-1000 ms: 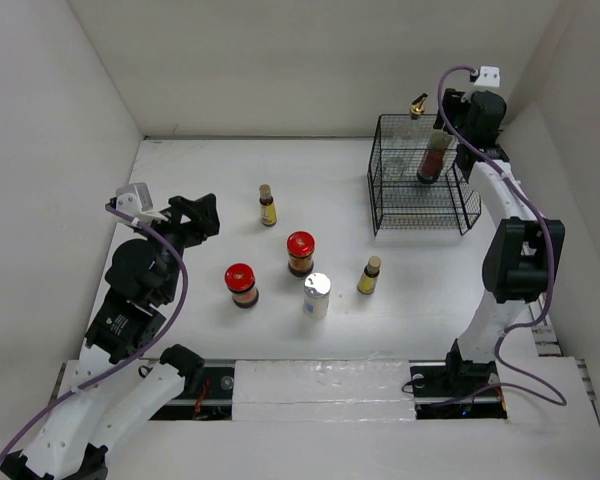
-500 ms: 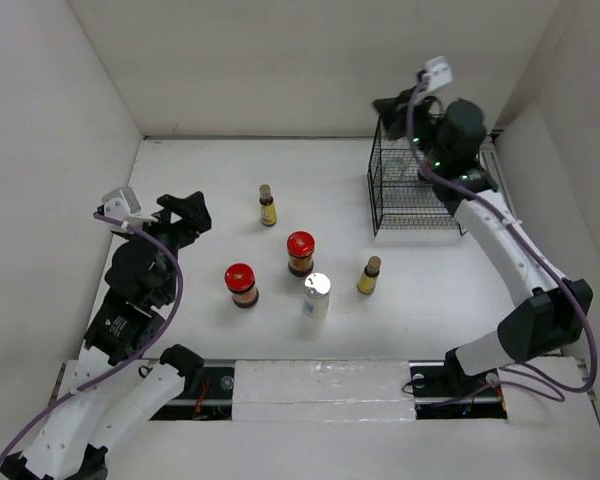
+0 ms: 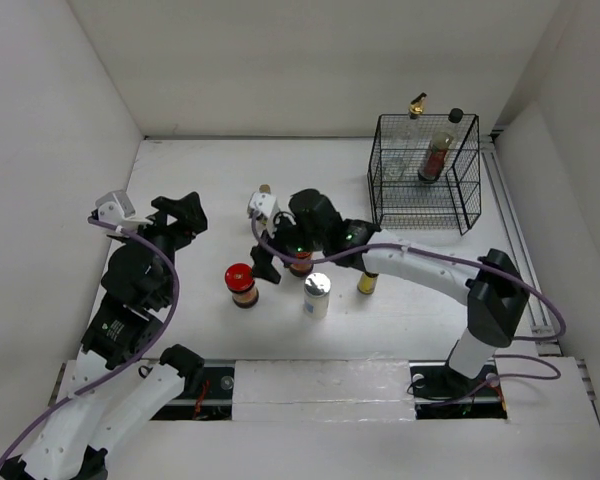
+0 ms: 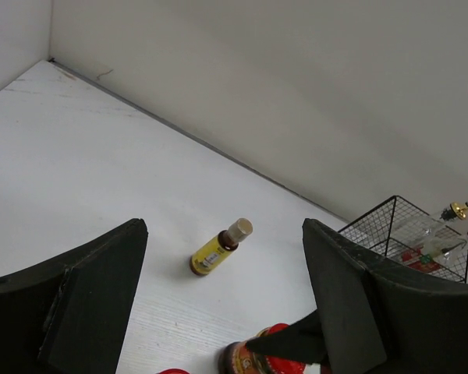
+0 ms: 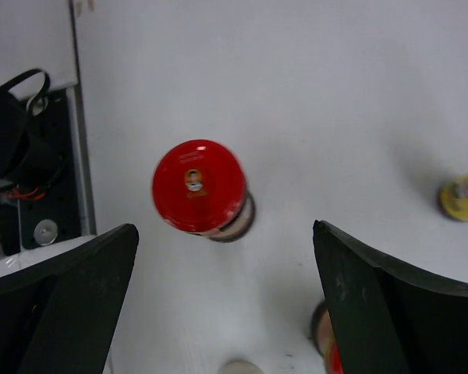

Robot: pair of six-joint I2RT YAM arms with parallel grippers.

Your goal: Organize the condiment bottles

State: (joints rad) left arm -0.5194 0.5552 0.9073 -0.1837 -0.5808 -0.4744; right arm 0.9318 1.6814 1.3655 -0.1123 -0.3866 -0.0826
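Note:
In the black wire basket [image 3: 420, 205] stand a tall clear gold-spouted bottle [image 3: 416, 125] and a dark red-labelled bottle [image 3: 437, 155]. On the table are a red-lidded jar [image 3: 240, 283], a silver-lidded jar [image 3: 317, 295], a yellow bottle [image 3: 368, 281] and another yellow bottle [image 3: 265, 188] half behind my right wrist. My right gripper [image 3: 270, 263] hangs open above the table, just right of the red-lidded jar [image 5: 199, 187]; its far finger covers a second red-lidded jar [image 5: 327, 343]. My left gripper [image 3: 180, 215] is open and empty, facing the far yellow bottle [image 4: 218, 248].
The right arm [image 3: 420, 262] stretches across the table middle from the near right. White walls enclose the table on the left, back and right. The basket [image 4: 390, 226] stands in the back right corner. The arms' rail [image 5: 39, 195] runs along the near edge.
My right arm has swung from the basket at the back right down to the table middle, leaving the dark bottle in the basket, and its jaws now stand open. The left gripper shifted slightly left.

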